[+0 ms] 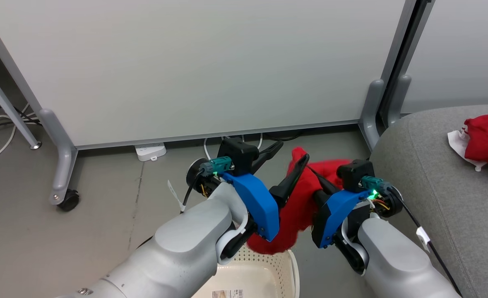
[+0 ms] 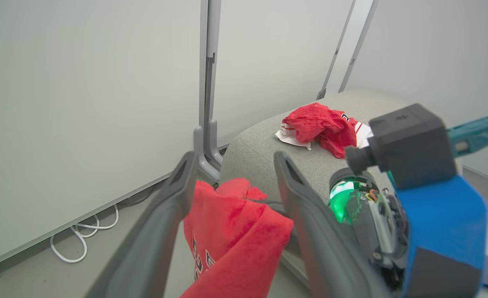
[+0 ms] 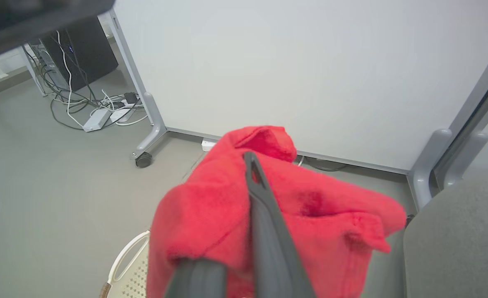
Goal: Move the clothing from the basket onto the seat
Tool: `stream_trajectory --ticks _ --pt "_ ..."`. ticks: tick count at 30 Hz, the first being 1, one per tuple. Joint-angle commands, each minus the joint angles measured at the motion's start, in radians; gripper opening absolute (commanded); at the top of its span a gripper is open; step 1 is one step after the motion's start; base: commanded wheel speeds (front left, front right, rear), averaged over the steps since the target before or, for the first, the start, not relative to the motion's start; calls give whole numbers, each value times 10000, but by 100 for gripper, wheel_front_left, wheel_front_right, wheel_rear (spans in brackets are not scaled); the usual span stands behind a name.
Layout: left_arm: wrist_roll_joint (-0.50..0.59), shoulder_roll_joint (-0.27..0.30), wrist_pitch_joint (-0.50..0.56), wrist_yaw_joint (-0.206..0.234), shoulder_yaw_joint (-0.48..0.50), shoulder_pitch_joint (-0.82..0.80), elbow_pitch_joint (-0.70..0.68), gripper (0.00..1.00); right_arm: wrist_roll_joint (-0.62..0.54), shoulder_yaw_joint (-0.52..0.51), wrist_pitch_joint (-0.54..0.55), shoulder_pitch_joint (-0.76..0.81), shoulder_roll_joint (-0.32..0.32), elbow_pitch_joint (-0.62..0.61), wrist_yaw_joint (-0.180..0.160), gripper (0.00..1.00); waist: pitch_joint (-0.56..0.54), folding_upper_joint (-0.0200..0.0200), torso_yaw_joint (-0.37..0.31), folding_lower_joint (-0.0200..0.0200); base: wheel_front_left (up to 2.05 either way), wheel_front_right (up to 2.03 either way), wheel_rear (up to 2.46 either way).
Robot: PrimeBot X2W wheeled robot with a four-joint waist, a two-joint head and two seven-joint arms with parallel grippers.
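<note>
Red garment [image 2: 235,231] lettering, left wrist view

Nothing legible. White lettering [image 2: 201,260] on soft red fabric garment [image 2: 235,236]: partial, unreadable. Printed barcode sticker [image 1: 227,293] inside cream perforated plastic basket [image 1: 277,265]: too small.

White partition panels [image 1: 206,62], grey floor [image 1: 28,231]

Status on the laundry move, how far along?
Done: the red-and-white garment lies on the seat.
In hand: the second red garment hangs over the basket, pinched in the shut right gripper. The left gripper is open, with a finger on either side of the cloth.
Left: carry it to the seat and let go. The visible part of the basket holds no clothing.
</note>
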Motion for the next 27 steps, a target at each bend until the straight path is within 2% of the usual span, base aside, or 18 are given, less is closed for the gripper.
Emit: stream_trajectory --ticks 1,3,10,21,27 --pt "101 24 -66 -10 70 148 -12 100 33 -14 -115 -180 -22 34 -11 0 10 0 2 0 0 0 0" --pt "348 22 -122 9 266 305 -62 100 41 -37 -178 -198 -26 72 -11 0 47 0 14 0 0 0 0" --pt "2757 461 -117 207 2540 1973 -1658 100 63 -216 -378 -207 -186 75 -11 0 256 0 91 0 0 0 0" --pt "6026 973 -119 -232 5508 5222 -3660 100 -127 -606 -489 -9 -416 11 -11 0 495 0 135 0 0 0 0" --pt "6890 1088 -120 -531 6602 6306 -3815 100 -259 -760 -454 128 -378 -10 -11 0 477 0 136 0 0 0 0"
